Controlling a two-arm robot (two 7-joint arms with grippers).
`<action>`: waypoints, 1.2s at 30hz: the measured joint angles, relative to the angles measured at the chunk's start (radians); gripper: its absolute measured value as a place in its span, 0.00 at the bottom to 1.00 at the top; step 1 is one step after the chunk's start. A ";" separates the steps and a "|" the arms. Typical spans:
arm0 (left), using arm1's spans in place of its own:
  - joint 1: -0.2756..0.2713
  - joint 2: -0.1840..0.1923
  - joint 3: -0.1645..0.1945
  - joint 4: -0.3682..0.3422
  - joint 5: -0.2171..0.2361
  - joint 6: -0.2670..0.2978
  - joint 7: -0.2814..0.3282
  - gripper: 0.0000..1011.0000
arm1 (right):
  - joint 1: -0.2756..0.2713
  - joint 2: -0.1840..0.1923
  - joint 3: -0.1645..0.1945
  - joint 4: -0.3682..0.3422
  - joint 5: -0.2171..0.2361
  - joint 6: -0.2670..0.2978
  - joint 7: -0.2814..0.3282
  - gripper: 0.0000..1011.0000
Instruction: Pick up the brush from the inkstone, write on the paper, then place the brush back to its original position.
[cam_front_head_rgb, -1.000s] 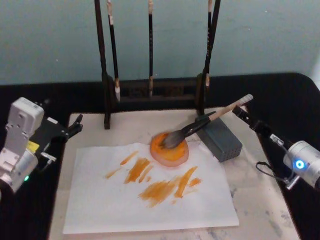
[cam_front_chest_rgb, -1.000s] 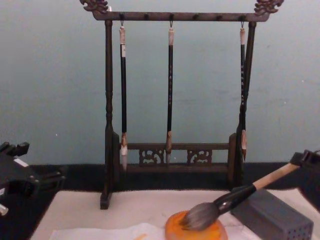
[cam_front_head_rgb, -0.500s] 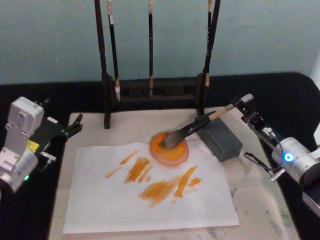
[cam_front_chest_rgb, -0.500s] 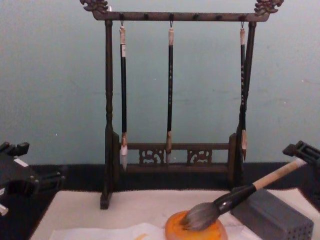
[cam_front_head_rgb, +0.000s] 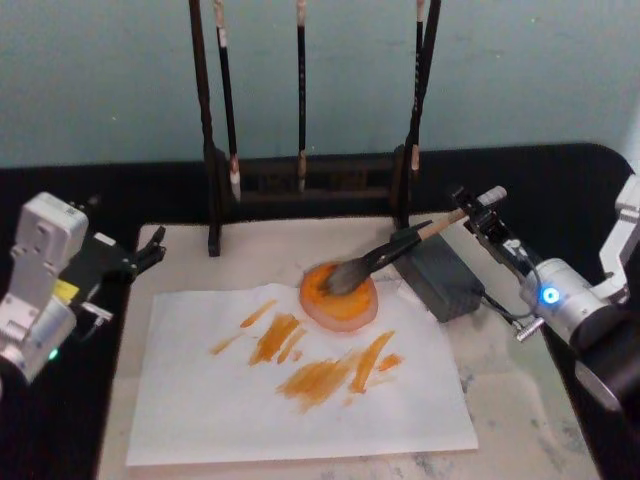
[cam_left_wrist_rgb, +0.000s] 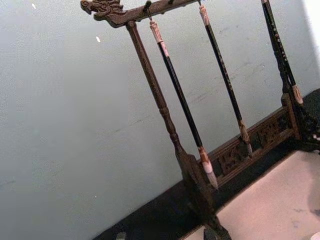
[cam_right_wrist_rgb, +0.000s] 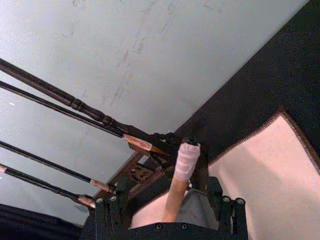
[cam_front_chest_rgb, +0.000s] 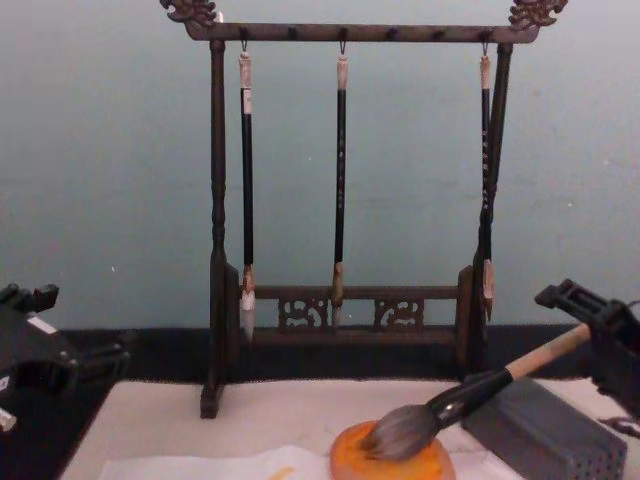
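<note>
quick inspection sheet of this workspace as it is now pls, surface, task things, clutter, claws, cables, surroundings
surface: off-white felt mat on a dark table; faint grey marks on the mat
job's things: brush lies with its bristles in the orange inkstone and its handle across the grey block; paper lies flat with several orange strokes, and the inkstone sits at its far edge
clutter: wooden rack at the back with three thin brushes hanging
grippers: right claw open, astride the brush's white-wrapped end; left claw idle by the mat's far-left corner
cables: thin cable loop by the right wrist
surroundings: plain blue-green wall; nothing else seen
</note>
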 joint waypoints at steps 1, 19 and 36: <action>0.000 0.000 0.000 0.000 0.000 0.000 0.000 0.99 | 0.012 -0.002 -0.006 0.014 0.001 -0.004 0.005 0.99; 0.000 0.000 0.000 0.000 0.000 0.000 0.000 0.99 | 0.081 -0.004 -0.055 0.109 0.021 -0.039 0.036 0.99; 0.000 0.000 0.000 0.000 0.000 0.000 0.000 0.99 | 0.088 0.015 -0.097 0.119 0.043 -0.067 0.045 0.99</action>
